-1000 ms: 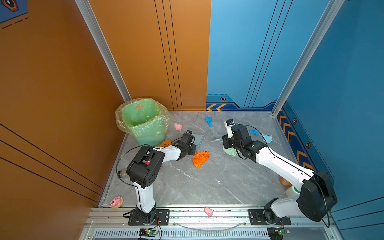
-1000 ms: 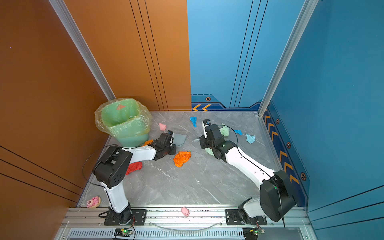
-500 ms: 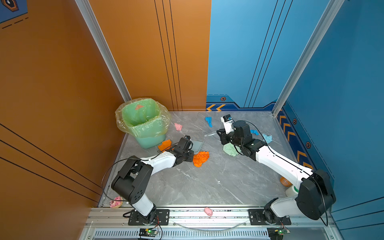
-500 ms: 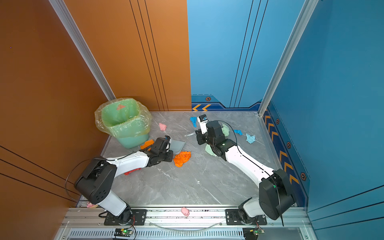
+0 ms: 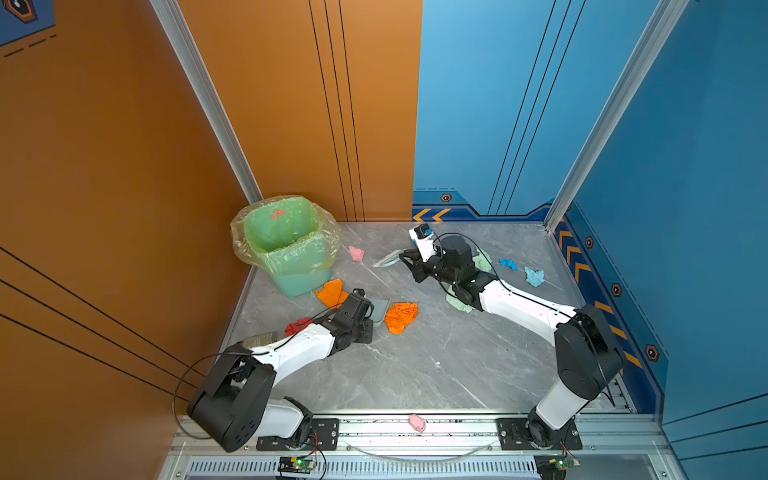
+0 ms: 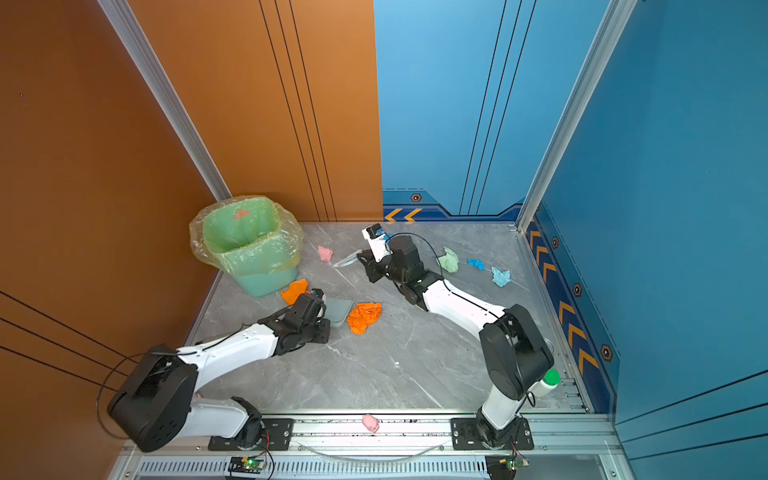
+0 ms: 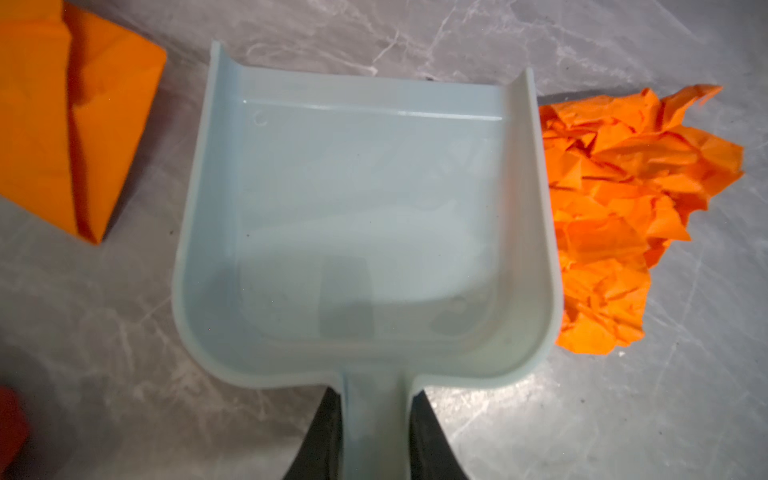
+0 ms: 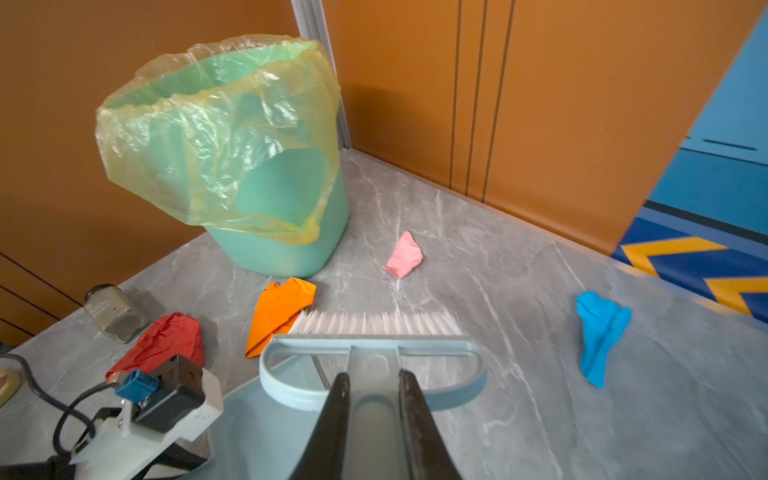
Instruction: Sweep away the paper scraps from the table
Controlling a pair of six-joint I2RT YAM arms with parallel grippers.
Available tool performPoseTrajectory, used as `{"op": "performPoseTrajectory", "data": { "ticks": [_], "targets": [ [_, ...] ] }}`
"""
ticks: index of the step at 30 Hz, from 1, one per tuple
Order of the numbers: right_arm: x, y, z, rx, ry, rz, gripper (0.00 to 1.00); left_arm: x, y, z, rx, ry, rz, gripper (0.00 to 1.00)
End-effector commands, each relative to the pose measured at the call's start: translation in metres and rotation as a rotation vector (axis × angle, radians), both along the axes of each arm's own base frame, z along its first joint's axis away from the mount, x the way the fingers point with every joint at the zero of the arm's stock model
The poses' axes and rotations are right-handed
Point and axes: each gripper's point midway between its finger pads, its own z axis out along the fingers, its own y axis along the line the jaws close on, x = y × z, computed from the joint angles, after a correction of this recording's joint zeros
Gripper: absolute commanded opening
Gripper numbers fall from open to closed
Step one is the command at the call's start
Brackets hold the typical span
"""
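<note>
Grey marble table (image 5: pixel 415 365) first: in both top views the job looks barely begun. I count nine paper scraps (image 5: pixel 401 316) lying on it: two orange, two pale green, one red, one pink, two blue, one light blue. Only a single scrap shows inside the one lined bin (image 5: pixel 299 282). One pink toy pig (image 5: pixel 417 423) sits on the front rail (image 5: pixel 457 428).

From the left wrist, the left gripper (image 7: pixel 376 399) is clamped on the handle of the one dustpan (image 7: pixel 361 208). The pan lies flat and empty. A crumpled orange scrap sits right against one side wall, and a flatter orange one lies apart on the other side.

From the right wrist, the right gripper (image 8: pixel 372 382) is clenched on the one brush (image 8: pixel 374 345), bristles facing the bin. One of the blue scraps lies nearby, and there is one small jar (image 8: pixel 112 311). Nearly all the sweeping remains, I'd say.
</note>
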Motion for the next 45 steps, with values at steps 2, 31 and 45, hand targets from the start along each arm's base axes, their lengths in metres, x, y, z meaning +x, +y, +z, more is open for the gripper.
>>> {"op": "performPoseTrajectory", "data": {
  "ticks": [2, 31, 45],
  "targets": [
    [-0.009, 0.037, 0.01, 0.063, -0.054, 0.114, 0.0, -0.017, 0.017, -0.001, 0.022, 0.009, 0.057, 0.0],
    [-0.058, 0.152, -0.049, 0.14, 0.039, 0.513, 0.0, -0.064, 0.027, -0.006, -0.062, 0.022, 0.069, 0.0],
    [-0.027, 0.119, -0.042, 0.157, 0.036, 0.419, 0.0, -0.06, 0.035, 0.023, -0.075, -0.07, 0.103, 0.0]
  ]
}}
